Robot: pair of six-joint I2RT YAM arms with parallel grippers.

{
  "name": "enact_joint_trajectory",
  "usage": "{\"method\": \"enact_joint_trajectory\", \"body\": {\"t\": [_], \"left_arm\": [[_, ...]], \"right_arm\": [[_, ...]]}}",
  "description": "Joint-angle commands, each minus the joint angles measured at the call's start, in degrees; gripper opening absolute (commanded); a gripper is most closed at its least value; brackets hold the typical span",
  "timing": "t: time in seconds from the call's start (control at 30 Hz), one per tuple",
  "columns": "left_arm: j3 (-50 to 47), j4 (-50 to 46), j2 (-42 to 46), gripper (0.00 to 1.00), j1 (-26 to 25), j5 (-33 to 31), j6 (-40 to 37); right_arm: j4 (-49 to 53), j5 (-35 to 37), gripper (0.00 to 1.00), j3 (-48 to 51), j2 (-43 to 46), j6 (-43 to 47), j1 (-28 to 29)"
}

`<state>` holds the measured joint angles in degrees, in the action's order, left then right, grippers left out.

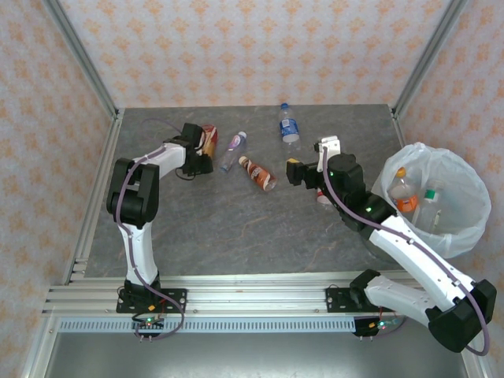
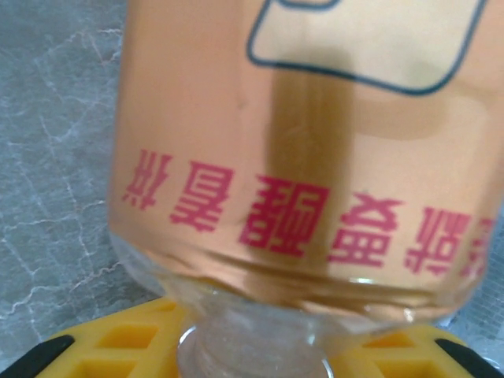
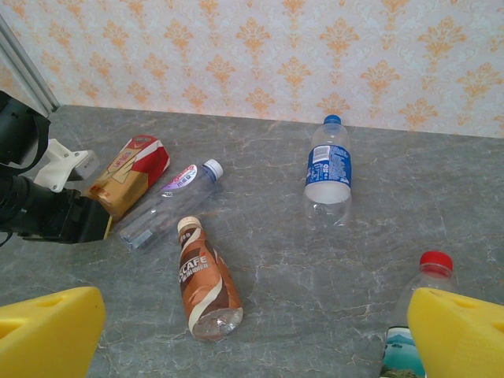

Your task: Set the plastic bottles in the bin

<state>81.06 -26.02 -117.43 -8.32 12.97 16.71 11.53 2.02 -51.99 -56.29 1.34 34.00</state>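
Observation:
My left gripper [image 1: 197, 151] [image 2: 256, 354] is shut on the clear end of an orange-and-red labelled bottle [image 1: 209, 139] [image 2: 315, 157] [image 3: 130, 172] at the far left of the table. My right gripper [image 1: 305, 179] [image 3: 256, 323] hangs open over the middle of the table with nothing between its fingers. A brown coffee bottle [image 1: 258, 175] [image 3: 206, 279] lies just ahead of it. A red-capped bottle [image 1: 323, 197] [image 3: 429, 276] lies beside its right finger. Farther off lie a clear purple-labelled bottle [image 1: 234, 150] [image 3: 165, 203] and a blue-labelled bottle [image 1: 289, 126] [image 3: 328, 169].
The bin [image 1: 465, 228], lined with a white bag, stands at the table's right edge. It holds an orange-labelled bottle [image 1: 403, 193] and a green-capped one [image 1: 430, 203]. Patterned walls and metal posts close in the table at the back and sides.

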Motion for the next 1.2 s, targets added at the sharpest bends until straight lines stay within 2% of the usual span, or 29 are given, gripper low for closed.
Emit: {"method": "enact_joint_trajectory", "body": {"t": [0.0,0.37,0.53,0.67,0.77,0.9,1.07,1.17], "left_arm": [[-1.0,1.4,0.8,0.35,-0.4,-2.3,-0.5],[-4.4,2.9,4.5,0.17,-0.3,-3.1,-0.3],[-9.2,4.4,9.0,0.0,-0.5,-2.7,1.7],[-14.3,5.7,14.9,0.0,-0.9,-3.0,2.1],[-19.3,7.4,21.3,0.0,-2.0,-6.5,3.1],[-26.9,10.8,31.4,0.0,-3.3,-7.4,5.1],[-31.9,11.5,41.5,0.0,-7.8,-8.3,6.3],[-33.9,13.0,45.8,0.0,-10.6,-5.4,7.7]], "right_arm": [[-0.1,1.1,0.99,0.3,1.1,1.1,0.4],[-1.7,-0.7,0.99,0.3,-0.6,1.0,0.4],[-4.7,-3.4,0.99,1.3,-1.1,-0.9,0.4],[-8.5,-4.6,0.99,2.8,-1.5,-3.4,0.4],[-9.9,-5.1,0.99,2.6,-2.3,-6.0,0.4],[-11.4,-3.4,0.99,0.5,-3.7,-17.0,0.4],[-15.3,-4.3,0.99,-0.2,-5.6,-25.3,0.4],[-12.7,-6.9,0.99,-3.2,-7.2,-27.2,0.4]]}}
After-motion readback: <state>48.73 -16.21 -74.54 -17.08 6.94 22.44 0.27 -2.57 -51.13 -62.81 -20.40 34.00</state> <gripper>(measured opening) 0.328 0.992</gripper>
